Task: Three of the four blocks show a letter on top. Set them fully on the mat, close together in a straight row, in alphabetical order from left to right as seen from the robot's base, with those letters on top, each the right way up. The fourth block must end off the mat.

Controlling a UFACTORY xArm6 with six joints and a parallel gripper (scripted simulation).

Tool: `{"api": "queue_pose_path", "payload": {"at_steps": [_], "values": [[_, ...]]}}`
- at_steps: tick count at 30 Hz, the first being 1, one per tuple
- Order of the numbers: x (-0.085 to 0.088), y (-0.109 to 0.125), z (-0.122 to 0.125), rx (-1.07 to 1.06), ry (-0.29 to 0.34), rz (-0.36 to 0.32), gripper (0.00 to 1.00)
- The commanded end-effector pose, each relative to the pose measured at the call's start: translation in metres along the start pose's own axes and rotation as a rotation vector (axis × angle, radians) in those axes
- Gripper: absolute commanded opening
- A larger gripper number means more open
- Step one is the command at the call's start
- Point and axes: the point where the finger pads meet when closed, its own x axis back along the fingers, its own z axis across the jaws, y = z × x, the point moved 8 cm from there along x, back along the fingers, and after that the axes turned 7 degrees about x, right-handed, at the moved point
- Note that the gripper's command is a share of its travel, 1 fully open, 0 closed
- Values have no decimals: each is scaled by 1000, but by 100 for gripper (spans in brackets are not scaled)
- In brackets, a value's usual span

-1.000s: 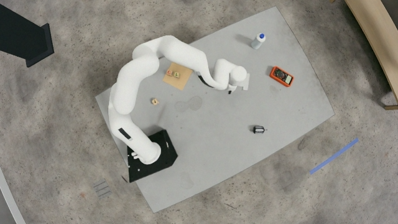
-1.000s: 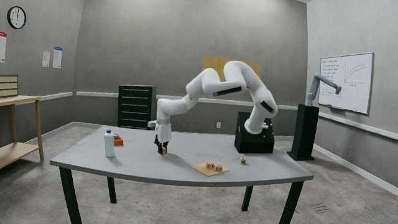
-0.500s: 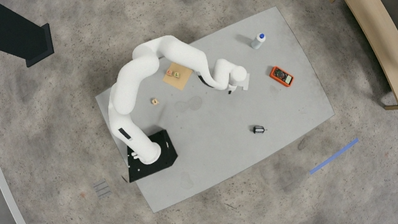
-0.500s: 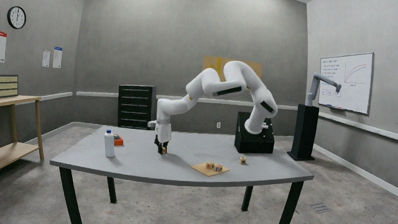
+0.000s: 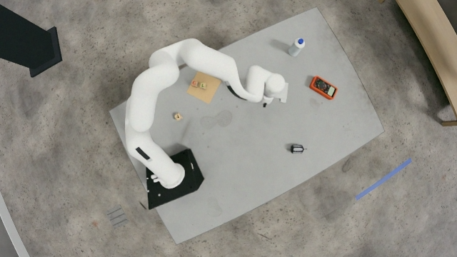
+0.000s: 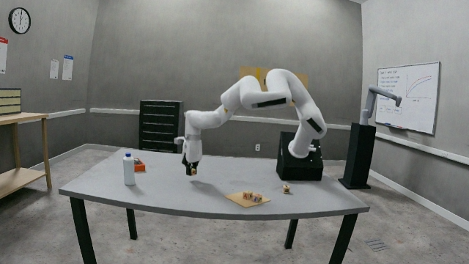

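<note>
Two lettered wooden blocks (image 5: 194,84) (image 5: 203,86) (image 6: 248,195) (image 6: 257,198) sit side by side on the tan mat (image 5: 211,94) (image 6: 236,198). A third block (image 5: 178,116) (image 6: 286,188) lies on the grey table, off the mat, toward the robot base. My gripper (image 6: 191,171) (image 5: 265,104) is shut on a fourth wooden block (image 6: 193,171) and holds it a little above the table, well to the side of the mat. In the overhead view the wrist hides that block.
A white bottle (image 5: 296,47) (image 6: 128,169) and an orange multimeter (image 5: 323,87) (image 6: 138,165) stand near the table's far side. A small dark object (image 5: 296,148) lies on the table. The black robot base (image 5: 175,178) (image 6: 300,158) sits at one edge.
</note>
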Motion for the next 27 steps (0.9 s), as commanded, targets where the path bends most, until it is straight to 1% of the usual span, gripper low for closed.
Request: {"api": "queue_pose_path", "payload": {"at_steps": [1,4,6,8,10,27], "values": [[35,0,-1,1,-2,4,28],[56,0,-1,1,-2,4,28],[56,0,-1,1,-2,4,28],[65,0,-1,1,-2,4,28],[70,0,-1,1,-2,4,28],[72,2,-2,26,-2,4,28]]}}
